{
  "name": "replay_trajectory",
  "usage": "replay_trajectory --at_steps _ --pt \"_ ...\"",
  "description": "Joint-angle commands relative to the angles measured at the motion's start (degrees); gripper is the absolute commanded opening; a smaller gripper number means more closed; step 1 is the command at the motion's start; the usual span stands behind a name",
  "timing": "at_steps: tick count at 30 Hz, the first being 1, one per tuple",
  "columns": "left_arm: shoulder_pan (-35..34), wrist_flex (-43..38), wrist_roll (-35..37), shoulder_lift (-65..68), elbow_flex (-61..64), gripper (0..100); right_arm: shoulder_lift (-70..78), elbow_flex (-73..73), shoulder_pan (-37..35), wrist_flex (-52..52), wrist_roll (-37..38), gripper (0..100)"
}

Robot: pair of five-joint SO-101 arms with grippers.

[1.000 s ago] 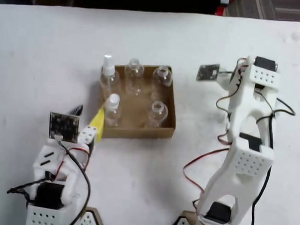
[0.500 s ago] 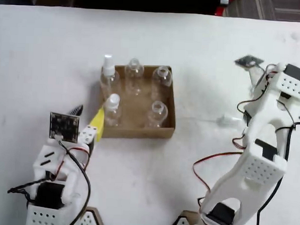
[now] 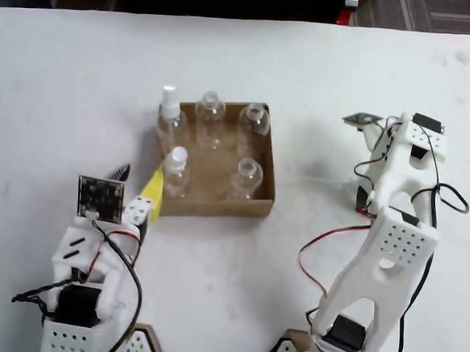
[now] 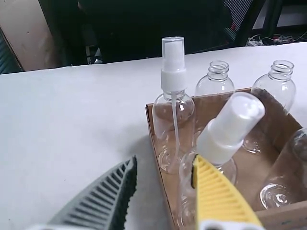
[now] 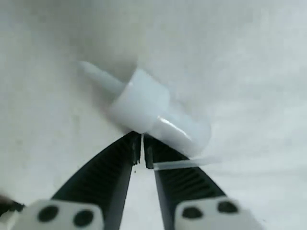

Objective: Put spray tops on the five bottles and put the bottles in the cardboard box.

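While your right tool (image 5: 141, 143) is pinched to a narrow slit, its tips touch the white collar of a spray top (image 5: 139, 103). The top lies on its side on the counter (image 5: 249, 57), well apart from the cardboard box (image 3: 218, 207), on the right arm's side. You cannot tell whether the tips actually nip it.

The step in hand looks like picking up this top. Spread the tool and straddle the collar rather than the thin clear tube (image 5: 184, 164). Then close squarely so the top does not roll away.

All 5 bottles stand in the box. 2 wear tops and 3 have open necks, such as the front right bottle (image 3: 247, 175). Your left tool (image 3: 140, 174) is wide and holds nothing, at the box's front left corner. It could steady a bottle while you fit the top.
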Motion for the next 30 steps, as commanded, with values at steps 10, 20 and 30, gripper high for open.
replay_trajectory --at_steps 10,20,30 --pt "0.66 -0.26 -0.53 -0.4 -3.08 18 -0.04 -13.71 -7.78 -12.79 -18.2 1.8" --pt "0.66 -0.26 -0.53 -0.4 -3.08 18 -5.23 -18.81 -11.38 -6.2 -31.56 1.9" --pt "0.66 -0.26 -0.53 -0.4 -3.08 18 -1.45 -23.74 -15.16 -8.57 -52.75 28.3"
